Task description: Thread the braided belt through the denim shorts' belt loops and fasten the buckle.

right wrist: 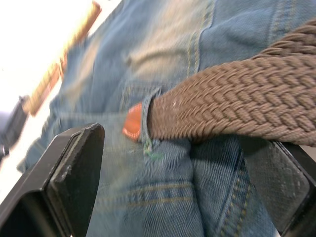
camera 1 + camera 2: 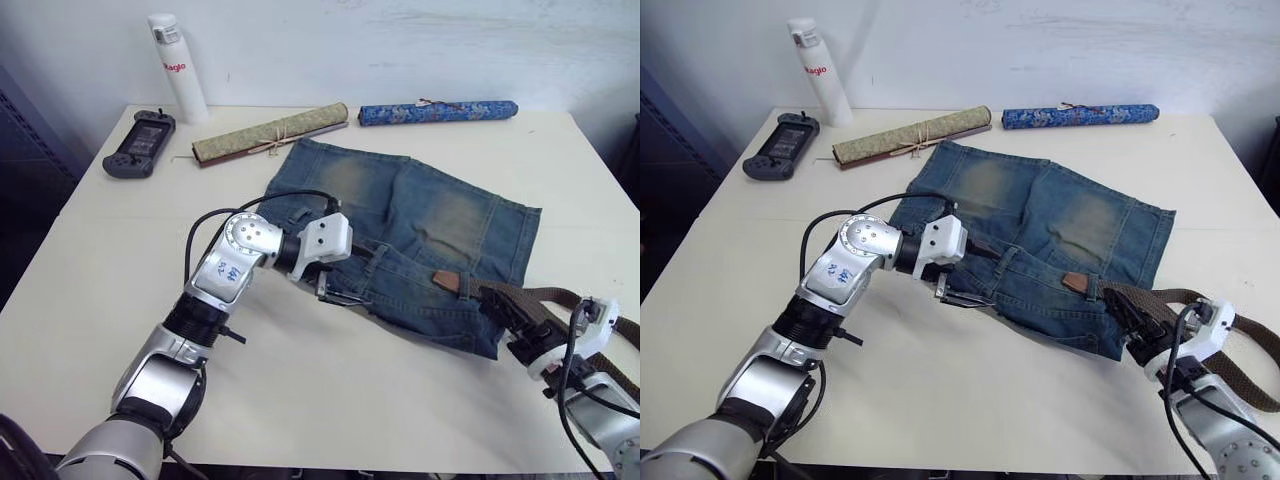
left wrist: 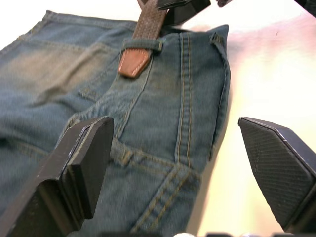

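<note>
The denim shorts (image 2: 420,225) lie flat mid-table, waistband toward me. The braided belt (image 1: 237,106) comes in from the right, and its tan leather tip (image 2: 447,282) pokes through one of the belt loops (image 1: 146,123) on the waistband. My right gripper (image 2: 508,322) is open at the waistband's right end; the belt lies across one of its fingers (image 1: 279,177). Near the waistband's middle my left gripper (image 2: 338,292) is open, its fingers (image 3: 84,168) spread over the denim without holding it. The buckle is out of view.
Along the back of the table (image 2: 330,400) stand a white bottle (image 2: 178,68), a dark game controller (image 2: 140,143), a tan rolled mat (image 2: 270,134) and a blue patterned roll (image 2: 438,111). The belt's slack (image 2: 1240,360) trails toward the table's right edge.
</note>
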Available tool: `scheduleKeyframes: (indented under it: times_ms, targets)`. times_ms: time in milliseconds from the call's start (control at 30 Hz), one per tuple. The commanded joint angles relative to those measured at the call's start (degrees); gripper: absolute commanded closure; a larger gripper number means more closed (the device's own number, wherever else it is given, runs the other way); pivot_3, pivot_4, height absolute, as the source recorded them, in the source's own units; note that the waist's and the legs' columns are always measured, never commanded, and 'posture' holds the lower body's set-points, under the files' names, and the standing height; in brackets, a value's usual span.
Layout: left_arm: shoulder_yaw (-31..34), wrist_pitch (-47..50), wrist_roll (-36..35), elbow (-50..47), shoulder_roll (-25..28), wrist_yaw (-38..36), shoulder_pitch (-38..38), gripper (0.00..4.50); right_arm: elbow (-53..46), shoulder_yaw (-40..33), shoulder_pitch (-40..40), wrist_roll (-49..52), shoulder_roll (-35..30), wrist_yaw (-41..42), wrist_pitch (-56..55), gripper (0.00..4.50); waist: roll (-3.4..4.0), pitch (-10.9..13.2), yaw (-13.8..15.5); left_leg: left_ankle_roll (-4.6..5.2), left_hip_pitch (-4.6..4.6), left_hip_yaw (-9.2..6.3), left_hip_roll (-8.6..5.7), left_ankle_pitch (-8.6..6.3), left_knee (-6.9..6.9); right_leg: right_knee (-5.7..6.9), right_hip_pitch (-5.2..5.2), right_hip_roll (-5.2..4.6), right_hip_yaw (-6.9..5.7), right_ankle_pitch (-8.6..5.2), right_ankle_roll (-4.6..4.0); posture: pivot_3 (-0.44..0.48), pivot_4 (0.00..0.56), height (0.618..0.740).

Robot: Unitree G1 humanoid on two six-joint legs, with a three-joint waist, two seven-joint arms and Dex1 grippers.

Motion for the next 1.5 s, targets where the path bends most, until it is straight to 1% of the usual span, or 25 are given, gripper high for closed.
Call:
scheduleKeyframes:
  times_ms: [33, 167, 300, 533, 700, 733, 800, 833, 867, 933, 967, 1000, 1033, 1067, 1267, 1367, 1500]
  targets:
    - [0.0, -1.17, 0.09, -0.27, -0.3, -0.38, -1.7, 0.0, 0.99, -2.55, -0.6, 4.37, 4.01, -3.17, -5.37, 0.04, 0.01, -0.01, 0.02, 0.0, 0.0, 0.0, 0.0, 0.0, 0.0, 0.01, -0.01, 0.0, 0.0, 0.0, 0.0, 0.0, 0.15, 0.686]
    - [-0.18, -1.64, 0.49, -0.21, 0.15, -0.6, -1.76, 0.0, 2.33, -4.4, -0.27, 8.95, 8.23, -6.24, -9.91, 0.04, 0.03, -0.02, 0.03, 0.0, -0.02, 0.0, -0.01, 0.0, -0.01, 0.05, -0.01, 0.0, 0.01, 0.0, 0.0, 0.0, 0.15, 0.686]
    - [-0.16, -1.71, 0.67, -0.35, 0.5, -0.79, -1.79, 0.0, 3.13, -3.8, 1.94, 9.31, 10.75, -6.94, -11.86, 0.04, 0.04, -0.02, -0.07, 0.0, -0.02, -0.01, -0.01, 0.0, -0.02, 0.06, -0.01, 0.0, 0.02, 0.0, 0.0, 0.0, 0.15, 0.686]
    - [-0.09, -0.4, 0.45, -1.41, 0.04, -0.56, -2.14, 0.0, 3.13, -4.51, 2.97, 11.73, 12.67, -4.82, -16.07, 0.04, 0.05, -0.03, -0.03, 0.01, 0.0, -0.01, 0.0, -0.01, -0.01, 0.01, -0.01, 0.0, 0.07, -0.01, -0.01, 0.0, 0.15, 0.686]
    - [-0.13, -0.46, 0.66, -1.39, 0.2, -0.71, -2.12, 0.0, 1.92, -4.35, 4.3, 14.33, 12.68, -4.28, -17.18, 0.04, 0.06, -0.03, -0.05, 0.02, 0.0, 0.0, 0.0, -0.01, -0.02, 0.01, -0.04, 0.0, 0.09, -0.01, -0.01, 0.0, 0.15, 0.686]
    - [-0.2, -0.55, 0.77, -1.32, 0.25, -0.73, -2.12, 0.0, 1.81, -4.22, 4.5, 14.86, 12.65, -4.27, -17.28, 0.27, 0.06, -0.03, -0.04, 0.02, 0.0, 0.0, 0.0, -0.01, -0.02, 0.0, -0.04, -0.01, 0.09, -0.01, -0.02, 0.0, 0.15, 0.686]
    - [-0.34, -0.63, 0.92, -1.24, 0.25, -0.76, -2.14, 0.0, 1.88, -3.78, 4.86, 15.34, 12.2, -3.95, -17.15, 0.91, 0.06, -0.03, -0.04, 0.02, 0.0, -0.01, 0.0, -0.01, -0.02, 0.0, -0.05, -0.01, 0.1, -0.02, -0.03, 0.0, 0.15, 0.686]
    - [-0.38, -0.64, 0.96, -1.22, 0.21, -0.77, -2.15, 0.0, 1.94, -3.58, 5.03, 15.44, 11.89, -3.73, -16.97, 1.46, 0.06, -0.03, -0.04, 0.02, 0.0, -0.01, 0.0, -0.01, -0.02, -0.01, -0.06, -0.01, 0.1, -0.02, -0.03, 0.0, 0.15, 0.686]
    - [-0.4, -0.65, 1.0, -1.2, 0.18, -0.79, -2.17, 0.0, 2.0, -3.4, 5.12, 15.38, 11.67, -3.66, -16.87, 1.86, 0.06, -0.03, -0.04, 0.02, 0.0, -0.01, 0.0, -0.01, -0.02, -0.01, -0.06, -0.02, 0.11, -0.02, -0.03, 0.0, 0.15, 0.686]
    - [-0.39, -0.65, 1.09, -1.14, 0.12, -0.8, -2.28, 0.0, 2.03, -2.98, 4.76, 15.06, 11.41, -3.34, -16.9, 2.85, 0.06, -0.03, -0.04, 0.02, 0.0, -0.01, 0.0, -0.01, -0.02, -0.02, -0.06, -0.02, 0.13, -0.02, -0.04, 0.0, 0.15, 0.686]
    - [-0.33, -0.64, 1.12, -1.12, 0.14, -0.78, -2.32, 0.0, 2.04, -2.51, 4.32, 14.37, 11.14, -3.31, -16.87, 3.45, 0.06, -0.03, -0.05, 0.02, 0.0, -0.01, 0.0, -0.01, -0.02, -0.02, -0.06, -0.02, 0.13, -0.02, -0.03, 0.0, 0.15, 0.686]
    - [-0.31, -0.63, 1.2, -1.1, 0.15, -0.72, -2.37, 0.0, 2.05, -2.05, 3.8, 13.7, 10.82, -3.16, -16.83, 3.85, 0.06, -0.03, -0.06, 0.02, 0.0, 0.0, 0.0, -0.02, -0.02, -0.02, -0.06, -0.02, 0.13, -0.02, -0.04, 0.0, 0.15, 0.686]
    - [-0.27, -0.64, 1.25, -1.12, 0.2, -0.68, -2.33, 0.0, 2.03, -1.4, 3.31, 12.88, 10.31, -2.99, -16.57, 4.35, 0.06, -0.03, -0.07, 0.02, 0.0, -0.01, 0.0, -0.02, -0.02, -0.02, -0.06, -0.02, 0.13, -0.02, -0.04, 0.0, 0.15, 0.686]
    - [-0.28, -0.66, 1.34, -1.13, 0.25, -0.64, -2.29, 0.0, 2.02, -0.65, 2.86, 11.88, 9.66, -3.11, -16.22, 4.44, 0.06, -0.03, -0.11, 0.02, 0.0, -0.01, 0.0, -0.02, -0.02, -0.02, -0.07, -0.02, 0.14, -0.02, -0.04, 0.0, 0.15, 0.686]
    - [-0.38, -0.68, 1.68, -1.43, 0.48, -0.49, -2.0, 0.0, 3.12, 4.25, -0.48, 6.33, 6.77, -3.45, -14.88, 4.44, 0.07, -0.03, -0.14, 0.02, 0.0, 0.01, 0.0, -0.02, -0.03, -0.02, -0.1, -0.02, 0.15, -0.03, -0.06, 0.0, 0.15, 0.686]
    - [-0.41, -0.68, 1.83, -1.45, 0.52, -0.4, -1.97, 0.0, 3.83, 5.96, -2.52, 4.47, 6.56, -3.82, -14.79, 4.44, 0.07, -0.03, -0.14, 0.02, 0.0, 0.02, 0.0, -0.01, -0.02, -0.02, -0.1, -0.02, 0.15, -0.03, -0.05, 0.0, 0.15, 0.686]
    - [-0.3, -0.7, 2.04, -1.7, 0.96, -0.39, -1.79, 0.0, 2.78, 9.76, -6.74, 1.99, 7.48, -6.82, -14.51, 4.44, 0.07, -0.03, -0.07, 0.02, -0.01, 0.02, 0.0, -0.01, -0.02, -0.01, -0.09, -0.02, 0.14, -0.03, -0.05, 0.0, 0.15, 0.686]
